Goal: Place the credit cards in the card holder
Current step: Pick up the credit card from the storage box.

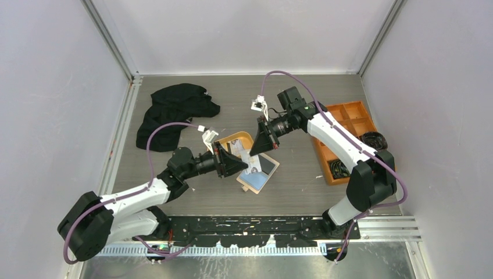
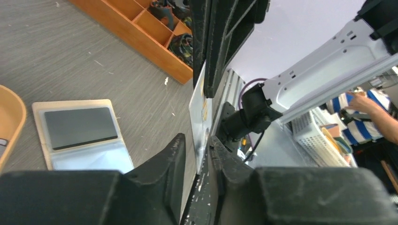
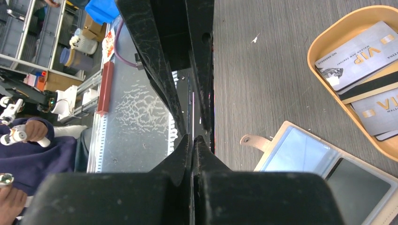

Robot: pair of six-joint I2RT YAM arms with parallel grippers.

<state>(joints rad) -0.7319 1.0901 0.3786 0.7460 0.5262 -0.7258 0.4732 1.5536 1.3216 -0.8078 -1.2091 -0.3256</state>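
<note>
One pale credit card (image 1: 250, 160) hangs upright above the card holder (image 1: 260, 174), between both grippers. My right gripper (image 3: 193, 138) is shut on the card's thin edge (image 3: 193, 110). My left gripper (image 2: 197, 140) has the same card (image 2: 199, 110) between its jaws. They stand slightly apart, with a gap showing beside one finger. The beige-pink card holder (image 2: 80, 133) lies open flat on the table, its pale blue pockets up and its snap tab (image 3: 253, 139) out. More credit cards (image 3: 356, 51) marked VIP lie in the orange oval tray (image 3: 313, 47).
An orange compartmented box (image 1: 349, 131) with dark items stands at the right, under the right arm. A black cloth (image 1: 174, 110) is bunched at the back left. The oval tray (image 1: 239, 139) sits just behind the card holder.
</note>
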